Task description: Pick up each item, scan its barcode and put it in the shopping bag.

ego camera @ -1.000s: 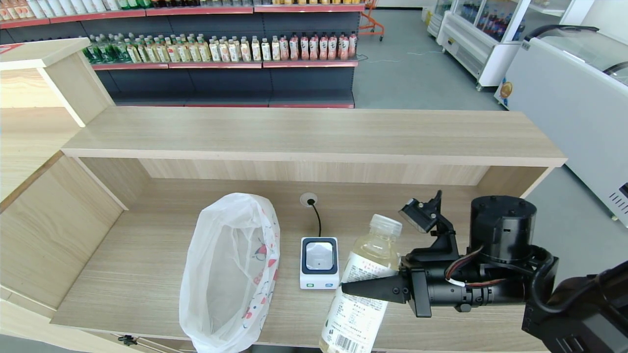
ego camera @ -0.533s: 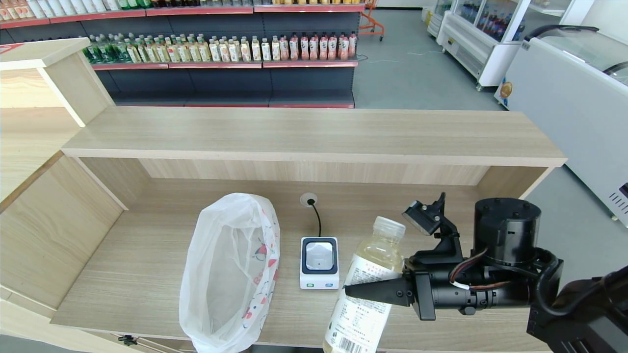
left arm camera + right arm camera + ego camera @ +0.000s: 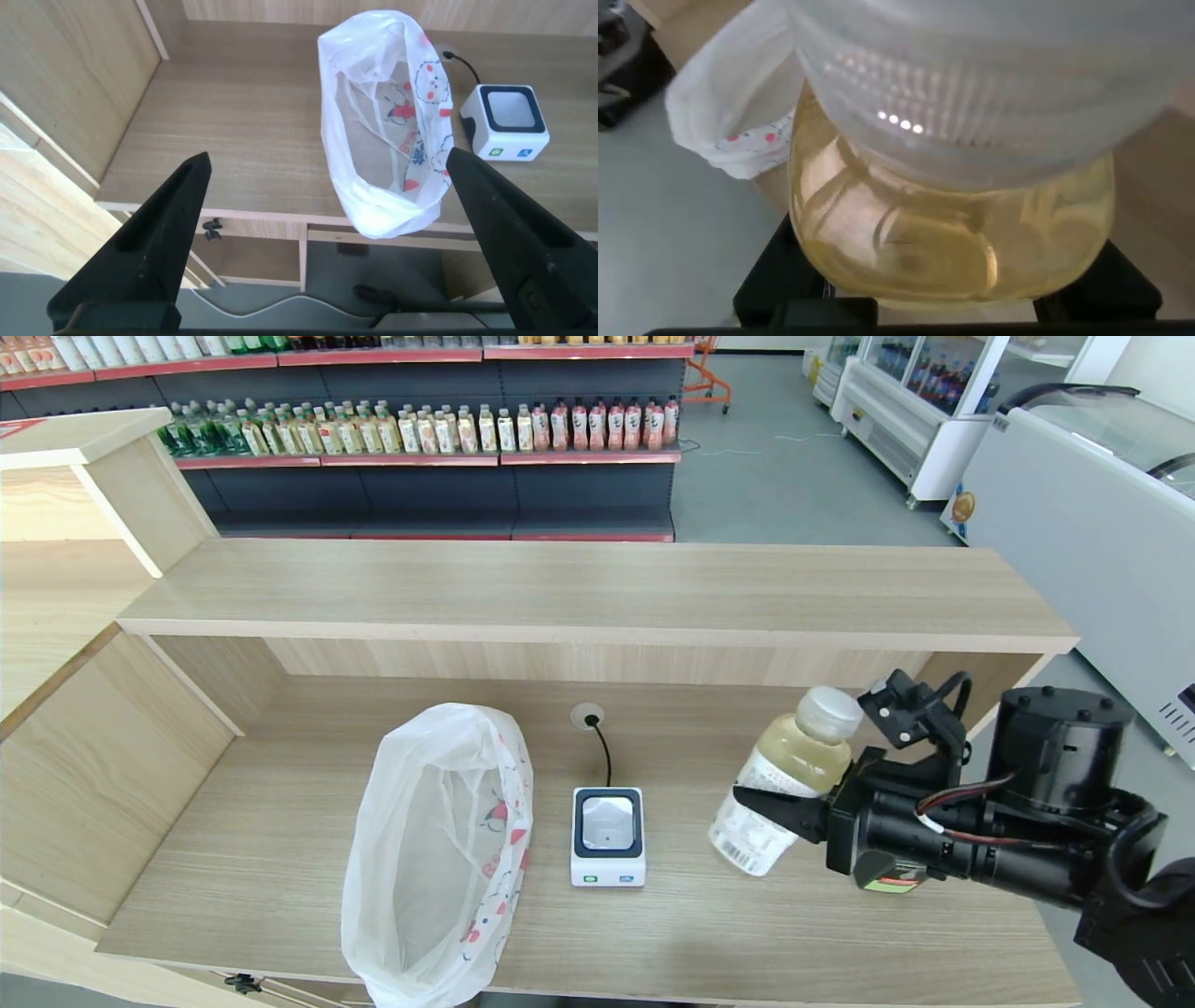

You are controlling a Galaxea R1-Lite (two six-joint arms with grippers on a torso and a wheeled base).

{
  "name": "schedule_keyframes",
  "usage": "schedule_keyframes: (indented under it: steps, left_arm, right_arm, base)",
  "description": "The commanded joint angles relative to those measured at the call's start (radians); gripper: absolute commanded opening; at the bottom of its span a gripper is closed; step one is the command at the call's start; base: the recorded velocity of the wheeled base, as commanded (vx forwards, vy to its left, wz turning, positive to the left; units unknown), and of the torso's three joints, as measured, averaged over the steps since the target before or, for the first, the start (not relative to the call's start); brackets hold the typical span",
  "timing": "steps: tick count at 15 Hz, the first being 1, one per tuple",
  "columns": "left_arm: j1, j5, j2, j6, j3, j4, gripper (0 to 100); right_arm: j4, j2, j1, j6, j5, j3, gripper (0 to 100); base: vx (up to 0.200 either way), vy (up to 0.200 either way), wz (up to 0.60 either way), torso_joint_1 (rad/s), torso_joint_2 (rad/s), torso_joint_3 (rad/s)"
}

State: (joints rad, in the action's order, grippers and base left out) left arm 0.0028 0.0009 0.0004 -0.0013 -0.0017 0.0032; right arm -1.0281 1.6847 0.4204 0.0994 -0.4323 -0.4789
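My right gripper (image 3: 780,803) is shut on a clear bottle of pale yellow drink (image 3: 784,777) with a white cap, held tilted above the counter to the right of the scanner (image 3: 608,836). Its barcode end points down and toward me. Seen from the right wrist, the bottle (image 3: 952,233) looms close, cap nearest, with dark fingers (image 3: 785,280) on either side. A white plastic shopping bag (image 3: 439,859) stands open left of the scanner. My left gripper (image 3: 327,243) hangs open over the counter's front edge, near the bag (image 3: 388,121) and scanner (image 3: 506,119).
The wooden counter (image 3: 243,840) has a raised ledge (image 3: 597,588) at the back and a side wall on the left. The scanner's cable runs to a hole (image 3: 587,715) in the counter. Store shelves of bottles and freezers stand beyond.
My right arm has swung the bottle right and away from me, off the counter's front edge, turning it more upright. The left arm and bag have not moved.
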Motion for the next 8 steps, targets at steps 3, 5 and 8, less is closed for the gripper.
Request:
schedule_keyframes:
  steps: [3,5,8]
  left_arm:
    - [0.000,0.001,0.000,0.000,0.000,0.000,100]
    - [0.000,0.001,0.000,0.000,0.000,0.000,100]
    - [0.000,0.001,0.000,0.000,0.000,0.000,100]
  right_arm:
    - [-0.104,-0.082,-0.051,0.408,0.112,0.039,0]
    - [-0.129,-0.094,-0.037,0.594,0.110,0.040,0]
    - [-0.124,-0.149,-0.025,0.827,0.110,0.082,0]
  base:
    - [0.000,0.000,0.00,0.000,0.00,0.000]
    - [0.000,0.000,0.00,0.000,0.00,0.000]
    - [0.000,0.000,0.00,0.000,0.00,0.000]
